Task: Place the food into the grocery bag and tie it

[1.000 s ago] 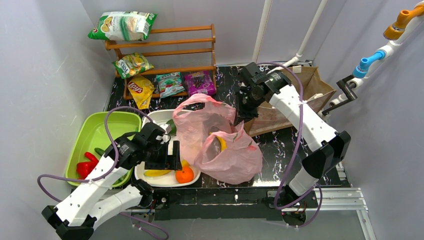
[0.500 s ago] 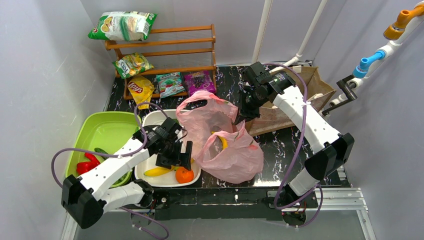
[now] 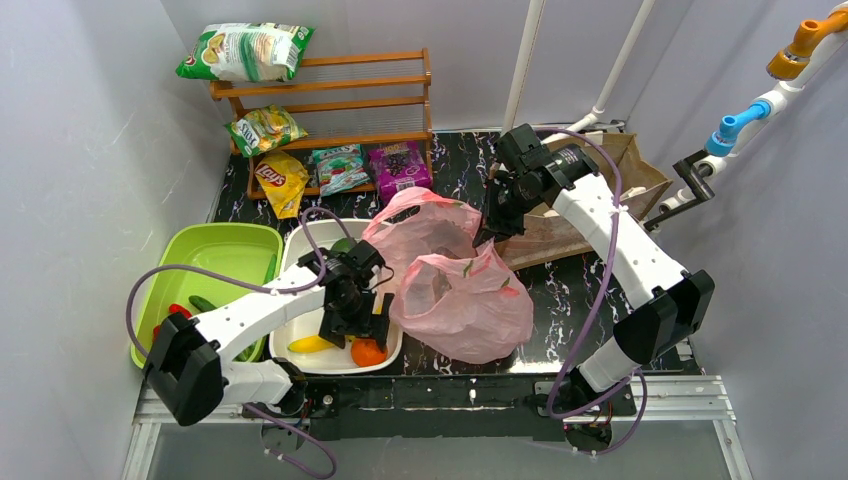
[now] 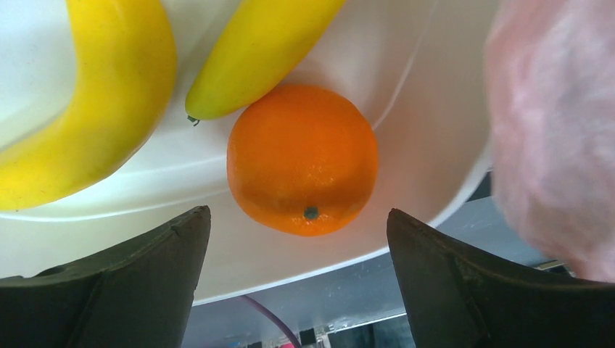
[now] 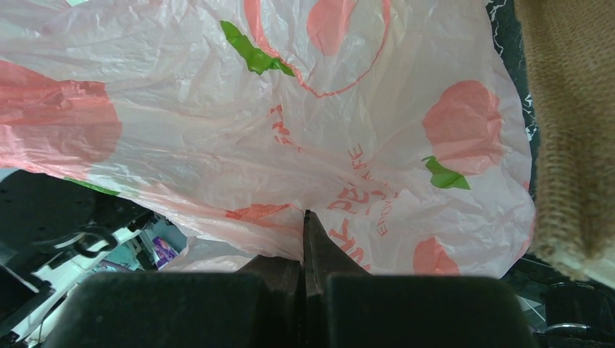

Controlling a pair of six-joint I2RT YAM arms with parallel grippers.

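In the last second, lowered the left gripper over the white tub at its 5 o'clock corner; now hanging spread wide over the orange, no touch yet, two bananas just beside, so probably the start of the pick. Kept the right gripper pinched flat on the pink grocery bag at its 12 o'clock rim. Around, a black marbled table, white walls, green tub at 9 o'clock, wooden rack with snack bags at 11, brown burlap-lined crate at 1.
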